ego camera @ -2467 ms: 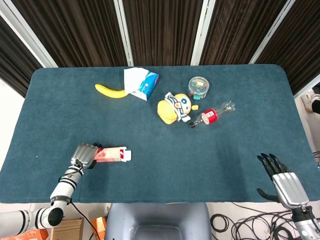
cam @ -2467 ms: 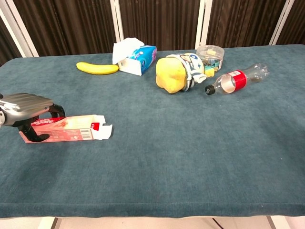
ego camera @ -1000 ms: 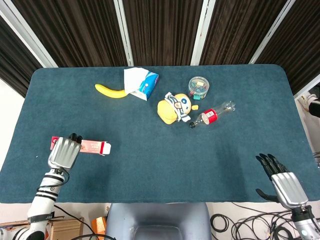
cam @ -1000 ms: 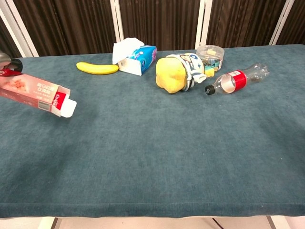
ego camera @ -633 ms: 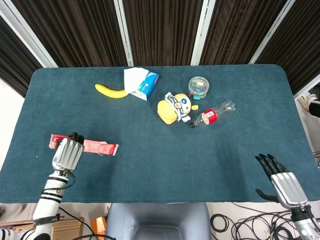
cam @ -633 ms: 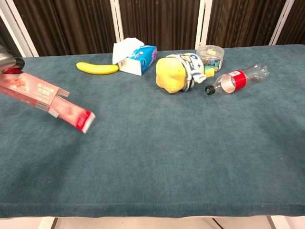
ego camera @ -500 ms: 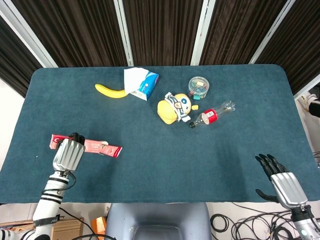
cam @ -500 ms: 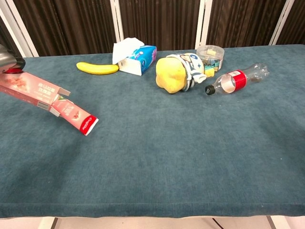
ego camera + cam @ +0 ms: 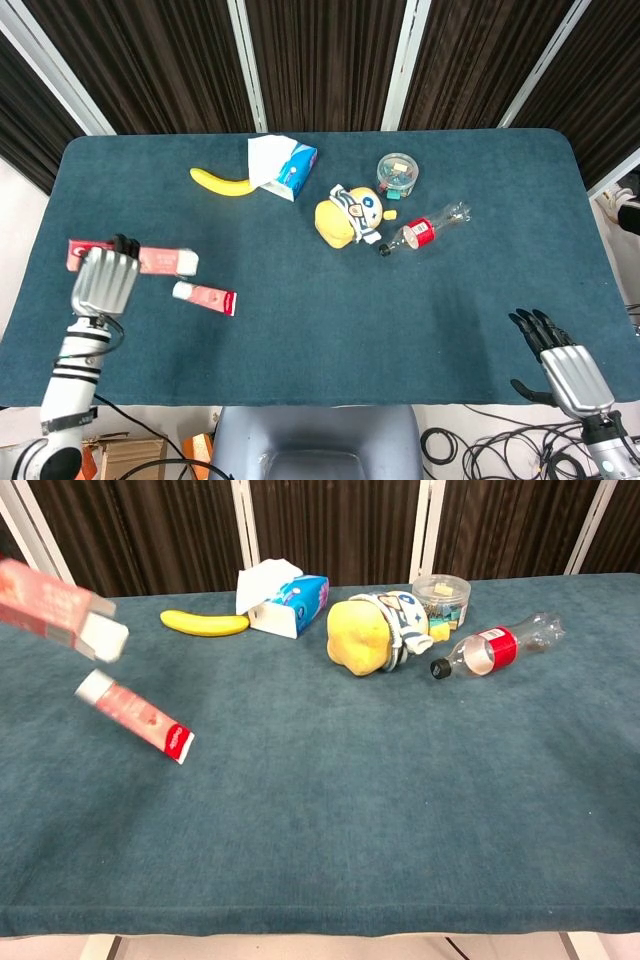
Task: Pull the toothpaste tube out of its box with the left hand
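My left hand (image 9: 102,281) grips the pink toothpaste box (image 9: 155,261) near the table's left edge and holds it raised above the cloth. In the chest view the box (image 9: 60,610) shows at the top left with its open end to the right; the hand itself is out of that frame. The pink toothpaste tube (image 9: 204,297) is free of the box, just below and right of its open end. In the chest view the tube (image 9: 134,715) slopes down to the right with its red end lowest. My right hand (image 9: 568,367) hovers open at the table's near right corner.
At the back lie a banana (image 9: 221,182), a tissue box (image 9: 281,167), a yellow plush toy (image 9: 350,215), a round clear container (image 9: 397,171) and a plastic bottle (image 9: 425,230) on its side. The blue table cloth (image 9: 400,320) spreads between tube and right hand.
My left hand has lifted the box up and to the left. The tube has slid fully out of the open end and now sits apart from it. The right hand stayed put.
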Robot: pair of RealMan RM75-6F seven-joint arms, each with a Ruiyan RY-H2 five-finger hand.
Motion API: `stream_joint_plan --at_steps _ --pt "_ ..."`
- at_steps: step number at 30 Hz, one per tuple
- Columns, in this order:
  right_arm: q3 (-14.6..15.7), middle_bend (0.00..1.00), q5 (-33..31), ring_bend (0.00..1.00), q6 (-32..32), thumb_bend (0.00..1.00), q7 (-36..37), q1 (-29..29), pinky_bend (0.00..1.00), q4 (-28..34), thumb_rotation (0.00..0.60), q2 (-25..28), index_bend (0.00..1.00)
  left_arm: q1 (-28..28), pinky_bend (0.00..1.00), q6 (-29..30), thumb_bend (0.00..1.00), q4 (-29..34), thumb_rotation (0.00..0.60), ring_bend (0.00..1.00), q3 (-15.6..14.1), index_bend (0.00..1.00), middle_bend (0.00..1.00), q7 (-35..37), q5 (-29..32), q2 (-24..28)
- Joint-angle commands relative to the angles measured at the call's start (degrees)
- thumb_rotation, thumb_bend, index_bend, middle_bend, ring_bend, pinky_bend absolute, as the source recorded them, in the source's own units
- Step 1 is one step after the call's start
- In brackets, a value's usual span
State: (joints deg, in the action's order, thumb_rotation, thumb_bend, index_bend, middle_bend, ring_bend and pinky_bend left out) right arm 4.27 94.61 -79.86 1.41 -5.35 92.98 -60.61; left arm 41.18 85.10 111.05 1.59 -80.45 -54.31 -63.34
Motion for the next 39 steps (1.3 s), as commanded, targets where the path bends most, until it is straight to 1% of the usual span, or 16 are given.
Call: stream_joint_plan --at_steps 1,3,4,7,9,11,12,15,18,20,23,25,28,32,37,39 --pt "0.0 0.05 0.0 0.0 0.0 0.13 0.0 0.0 0.24 0.0 0.6 0.0 0.0 0.0 0.99 0.1 0.45 -0.3 0.6 0.96 0.3 0.64 0.64 0.5 -0.1 0.4" --pt "0.0 0.05 0.0 0.0 0.1 0.13 -0.1 -0.1 0.24 0.0 0.6 0.0 0.0 -0.3 0.99 1.4 0.45 -1.5 0.6 0.96 1.5 0.64 0.64 2.0 -0.8 1.5" --pt "0.1 0.05 0.1 0.0 0.3 0.13 -0.2 -0.1 0.24 0.0 0.6 -0.1 0.0 -1.7 0.99 2.4 0.45 -0.9 0.6 0.96 3.0 0.64 0.64 6.8 -0.1 2.2" --pt "0.1 0.05 0.0 0.0 0.5 0.13 -0.5 -0.2 0.24 0.0 0.6 -0.2 0.0 -4.0 0.99 -1.8 0.45 2.1 0.6 0.96 2.9 0.64 0.63 18.0 -0.3 4.4" --pt "0.1 0.05 -0.2 0.0 0.9 0.13 -0.8 -0.3 0.24 0.1 0.6 -0.3 0.0 -5.4 0.99 -6.1 0.45 4.2 0.6 0.96 1.6 0.64 0.63 25.1 -1.1 6.0" --pt "0.1 0.05 -0.4 0.0 1.1 0.13 -1.1 -0.3 0.24 0.2 0.6 -0.3 0.0 -6.6 0.99 -9.0 0.45 4.9 0.6 0.96 0.1 0.64 0.63 29.9 -2.8 7.0" --pt "0.1 0.05 -0.5 0.0 1.1 0.13 -1.2 -0.4 0.24 0.2 0.6 -0.3 0.0 -7.6 0.99 -9.9 0.45 4.7 0.6 0.96 -1.2 0.64 0.63 32.2 -4.6 7.0" --pt "0.0 0.05 -0.6 0.0 1.1 0.13 -1.4 -0.4 0.24 0.3 0.6 -0.3 0.0 -10.3 0.99 -10.8 0.45 2.8 0.6 0.96 -4.4 0.64 0.63 35.9 -9.1 5.2" --pt "0.0 0.05 -0.7 0.0 1.1 0.13 -1.4 -0.4 0.24 0.3 0.6 -0.4 0.0 -11.9 1.0 -11.7 0.45 0.8 0.6 0.96 -6.3 0.64 0.63 37.9 -11.4 2.8" --pt "0.0 0.05 -0.7 0.0 1.2 0.13 -1.5 -0.4 0.24 0.2 0.6 -0.4 0.0 -12.6 1.0 -12.2 0.45 -1.3 0.6 0.96 -6.9 0.64 0.63 38.5 -12.3 0.7" --pt "0.0 0.05 -0.7 0.0 1.4 0.13 -1.5 -0.5 0.24 0.3 0.6 -0.4 0.0 -13.1 1.0 -13.2 0.45 -4.2 0.6 0.96 -6.7 0.64 0.63 38.5 -11.8 -2.5" --pt "0.0 0.05 -0.8 0.0 1.4 0.13 -1.5 -0.5 0.24 0.3 0.6 -0.4 0.0 -13.1 1.0 -13.6 0.45 -5.6 0.6 0.96 -6.2 0.64 0.63 37.9 -10.6 -4.3" --pt "0.0 0.05 -0.8 0.0 1.4 0.13 -1.4 -0.6 0.24 0.2 0.6 -0.4 0.0 -13.1 1.0 -14.3 0.45 -7.1 0.6 0.96 -5.6 0.63 0.61 37.2 -9.5 -6.3" --pt "0.1 0.05 -0.5 0.0 1.6 0.13 -1.2 -0.7 0.24 0.1 0.6 -0.3 0.0 -12.9 0.99 -16.1 0.46 -8.5 0.6 0.96 -5.4 0.57 0.54 37.6 -8.6 -7.6" --pt "0.2 0.05 -0.4 0.0 1.3 0.13 -0.9 -0.6 0.24 0.0 0.6 -0.2 0.0 -12.7 0.99 -18.1 0.46 -9.8 0.6 0.95 -5.5 0.53 0.5 37.2 -6.8 -8.6" --pt "0.1 0.05 -0.4 0.0 1.2 0.13 -0.9 -0.5 0.24 0.0 0.6 -0.2 0.0 -12.5 0.99 -19.0 0.46 -10.0 0.6 0.95 -5.5 0.49 0.48 37.2 -6.2 -8.6"
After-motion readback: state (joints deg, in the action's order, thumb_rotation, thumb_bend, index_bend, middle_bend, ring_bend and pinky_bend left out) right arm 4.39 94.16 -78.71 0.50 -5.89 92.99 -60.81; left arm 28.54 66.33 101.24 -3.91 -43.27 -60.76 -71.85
